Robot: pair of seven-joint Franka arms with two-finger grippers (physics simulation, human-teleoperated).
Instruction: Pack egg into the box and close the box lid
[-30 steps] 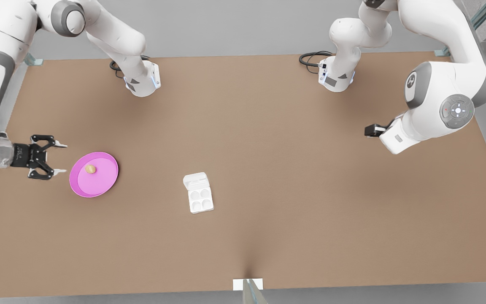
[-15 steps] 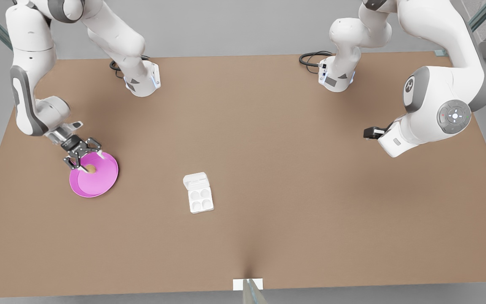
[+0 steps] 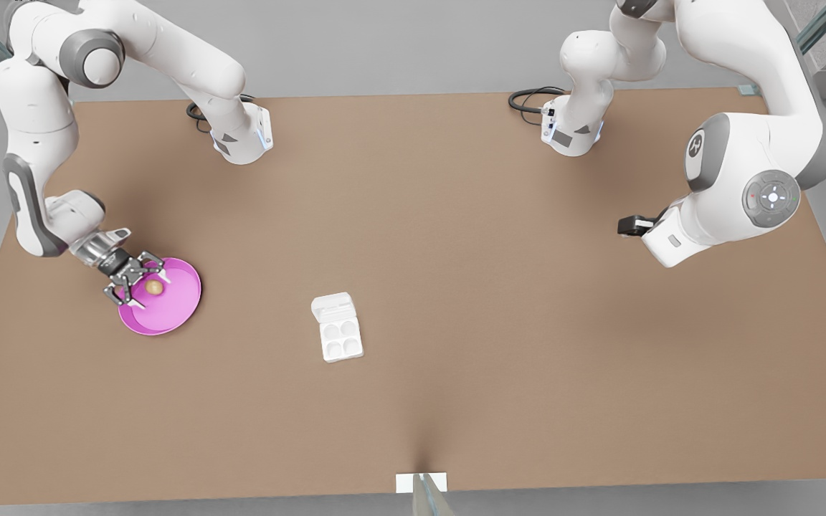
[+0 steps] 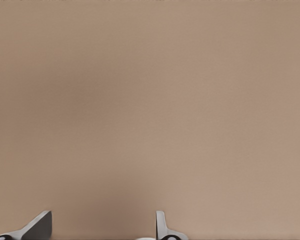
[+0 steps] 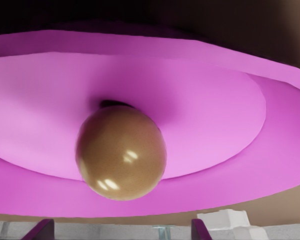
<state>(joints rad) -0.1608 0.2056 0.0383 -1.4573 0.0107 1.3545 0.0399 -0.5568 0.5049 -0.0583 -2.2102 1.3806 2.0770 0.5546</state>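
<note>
The tabletop (image 3: 456, 215) was a broad brown surface. The pink plate (image 3: 176, 304) lay near the edge at the front view's left, and the box (image 3: 340, 337) sat near the middle, well apart from the plate. Bare tabletop separated the two, and the whole half toward the front view's right was open surface.

The box stood open. Its lid (image 3: 332, 306) lay flat on the side toward the arm bases, and the four cups faced up.

The egg (image 3: 154, 287) rested on the plate, toward the plate's side at the front view's left. In the right wrist view, the egg (image 5: 121, 159) sat on the plate's floor (image 5: 215, 100), and the plate's rim curved behind it.

The right gripper (image 3: 145, 285) reached over the plate rim from the front view's left. Its fingers were spread apart, one on each side of the egg. Contact between fingers and egg could not be confirmed. The gripper held nothing.

The left arm waited above the tabletop near the edge at the front view's right. Its gripper (image 4: 102, 229) appeared in the left wrist view with the fingertips (image 4: 40, 225) set wide apart over bare tabletop, empty.
</note>
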